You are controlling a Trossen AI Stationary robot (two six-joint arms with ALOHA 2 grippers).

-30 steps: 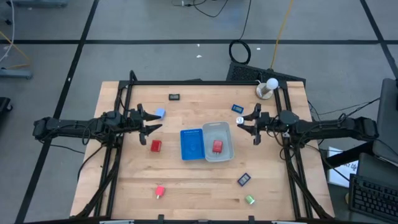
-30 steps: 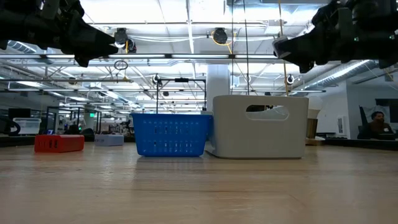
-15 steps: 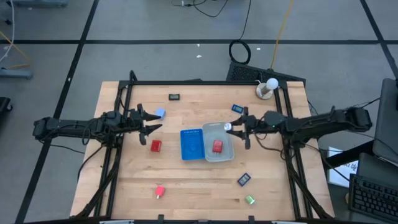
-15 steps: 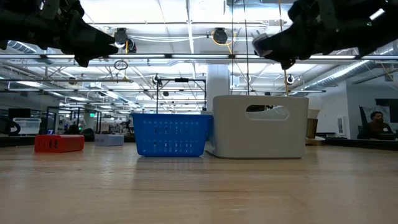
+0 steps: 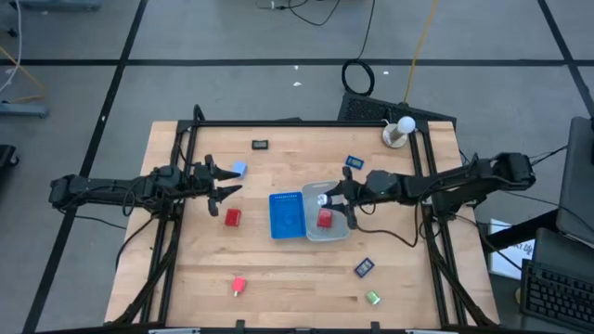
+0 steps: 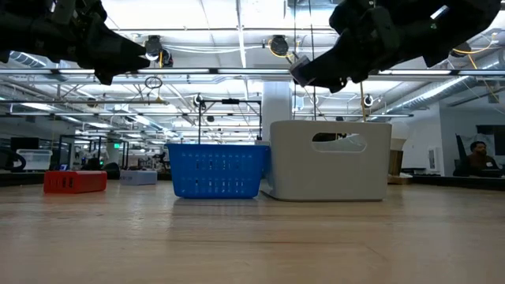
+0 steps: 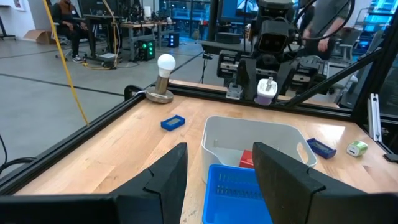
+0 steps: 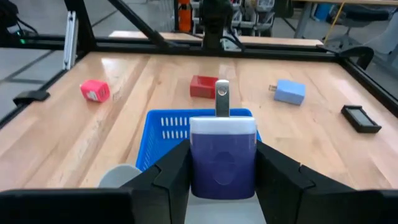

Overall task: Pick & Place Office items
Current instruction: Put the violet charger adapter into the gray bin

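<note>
The right gripper (image 5: 336, 200) hangs over the clear tray (image 5: 338, 226), a plug-like block (image 8: 222, 163) between its fingers (image 8: 280, 176), with another block (image 5: 324, 218) lying in the tray just under them and the ribbed tray (image 5: 287, 214) touching that tray on the side toward the left arm. Behind those fingers, toward the desk's (image 5: 297, 278) far edge, lies a flat rectangle (image 5: 354, 161), and nearer the front edge lie another rectangle (image 5: 364, 268) and a small block (image 5: 372, 298). The left gripper (image 5: 225, 182) hangs well apart, with one block (image 5: 238, 170) just behind its fingers and one (image 5: 232, 217) just before them.
</note>
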